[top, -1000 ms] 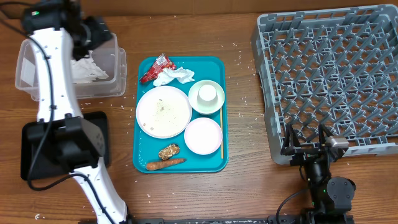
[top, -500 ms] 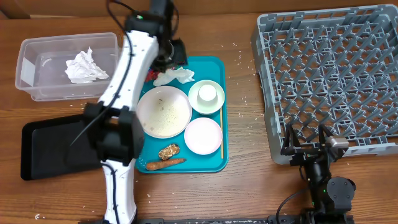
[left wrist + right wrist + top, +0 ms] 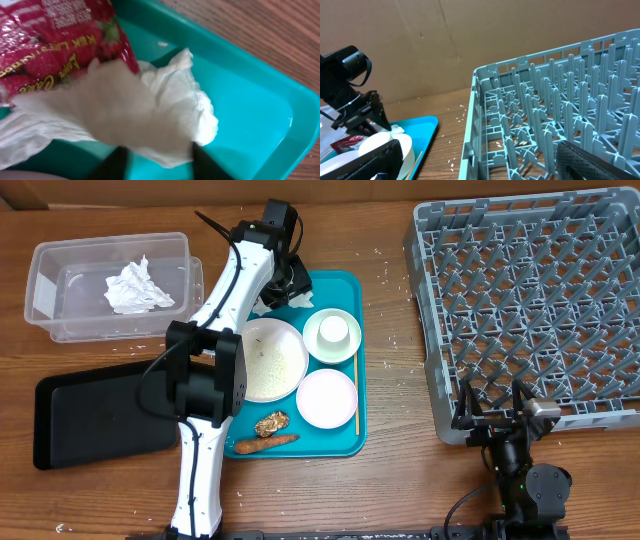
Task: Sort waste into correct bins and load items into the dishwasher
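Your left gripper (image 3: 159, 159) is down at the far left corner of the teal rectangular plastic tray (image 3: 340, 442), right on the crumpled white napkin (image 3: 145, 110). In the left wrist view its dark fingertips (image 3: 117, 165) stand either side of the napkin's near fold. The jaws are apart with paper between them, and you cannot tell whether they are pinching it. The shiny red wrapper (image 3: 55, 45) lies against the napkin, partly under it.

On the same tray, the white round plate (image 3: 275, 360) sits at the left with rice grains on it. To its right is the greenish white bowl (image 3: 345, 352) with the small white cup (image 3: 333, 330) standing inside. The pinkish white bowl (image 3: 327, 397) is nearer, just beside the plate. At the near edge lie the small brown food chunk (image 3: 271, 423) and the thin orange carrot-like piece (image 3: 266, 444), close together.

Far left on the wooden tabletop (image 3: 400, 480), the clear plastic rectangular tub (image 3: 45, 290) holds a second crumpled napkin (image 3: 135, 285). The flat black rectangular tray (image 3: 90, 420) lies nearer than the tub.

Over on the right, your right gripper (image 3: 497, 417) rests at the near edge of the large square grey plastic dish rack (image 3: 540, 300), jaws spread wide.
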Robot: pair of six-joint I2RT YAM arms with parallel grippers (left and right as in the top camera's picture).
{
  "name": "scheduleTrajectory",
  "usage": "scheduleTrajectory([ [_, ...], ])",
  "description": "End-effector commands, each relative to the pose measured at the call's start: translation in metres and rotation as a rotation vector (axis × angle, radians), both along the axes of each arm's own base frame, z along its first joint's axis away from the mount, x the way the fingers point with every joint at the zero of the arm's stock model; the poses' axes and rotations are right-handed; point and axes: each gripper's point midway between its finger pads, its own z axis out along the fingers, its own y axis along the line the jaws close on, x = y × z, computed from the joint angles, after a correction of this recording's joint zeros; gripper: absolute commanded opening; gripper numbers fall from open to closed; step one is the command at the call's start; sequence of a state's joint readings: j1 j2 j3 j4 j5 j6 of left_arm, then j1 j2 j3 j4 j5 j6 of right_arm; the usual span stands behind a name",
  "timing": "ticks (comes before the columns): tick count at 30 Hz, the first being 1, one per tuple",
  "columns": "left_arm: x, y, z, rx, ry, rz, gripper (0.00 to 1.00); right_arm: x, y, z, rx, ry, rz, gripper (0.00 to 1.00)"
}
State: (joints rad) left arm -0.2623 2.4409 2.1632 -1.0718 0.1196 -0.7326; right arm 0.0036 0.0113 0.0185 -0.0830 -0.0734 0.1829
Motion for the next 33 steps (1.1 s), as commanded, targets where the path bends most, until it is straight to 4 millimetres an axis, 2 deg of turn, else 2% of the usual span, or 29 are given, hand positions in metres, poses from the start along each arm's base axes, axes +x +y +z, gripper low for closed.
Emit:
scheduleTrajectory([
  [1,0.002,-0.002,-0.004,-0.015,0.006,0.032,0.11,0.0,0.001,-0.002,-0.005,-0.002,0.006,1.0],
  [2,0.001,-0.004,-0.002,-0.027,0.009,0.028,0.04,0.0,0.001,-0.002,-0.005,-0.002,0.006,1.0],
  [6,-0.002,-0.012,0.005,-0.074,0.014,0.01,0.04,0.0,0.001,-0.002,-0.005,-0.002,0.006,1.0],
  [10,0.0,-0.022,0.03,-0.12,-0.028,-0.04,0.04,0.0,0.001,-0.002,-0.005,-0.002,0.006,1.0],
  [15,0.005,-0.035,0.095,-0.136,-0.172,-0.111,0.04,0.0,0.001,-0.002,-0.005,-0.002,0.006,1.0],
  [17,0.007,-0.031,0.129,-0.105,-0.258,-0.108,0.04,0.0,0.001,-0.002,-0.005,-0.002,0.006,1.0],
  [18,0.008,-0.027,0.14,-0.088,-0.287,-0.101,0.04,0.0,0.001,-0.002,-0.005,-0.002,0.006,1.0],
  [20,0.01,-0.011,0.171,-0.023,-0.37,-0.064,0.04,0.0,0.001,-0.002,-0.005,-0.002,0.006,1.0],
  [21,0.012,0.006,0.189,0.029,-0.42,-0.026,0.04,0.0,0.001,-0.002,-0.005,-0.002,0.006,1.0],
  [25,0.014,0.054,0.224,0.14,-0.507,0.079,0.04,0.0,0.001,-0.002,-0.005,-0.002,0.006,1.0],
  [27,0.016,0.08,0.233,0.201,-0.53,0.137,0.04,0.0,0.001,-0.002,-0.005,-0.002,0.006,1.0],
  [29,0.018,0.117,0.238,0.297,-0.542,0.218,0.04,0.0,0.001,-0.002,-0.005,-0.002,0.006,1.0],
  [30,0.018,0.148,0.237,0.356,-0.534,0.282,0.04,0.0,0.001,-0.002,-0.005,-0.002,0.006,1.0],
  [33,0.017,0.189,0.231,0.406,-0.504,0.353,0.04,0.0,0.001,-0.002,-0.005,-0.002,0.006,1.0],
])
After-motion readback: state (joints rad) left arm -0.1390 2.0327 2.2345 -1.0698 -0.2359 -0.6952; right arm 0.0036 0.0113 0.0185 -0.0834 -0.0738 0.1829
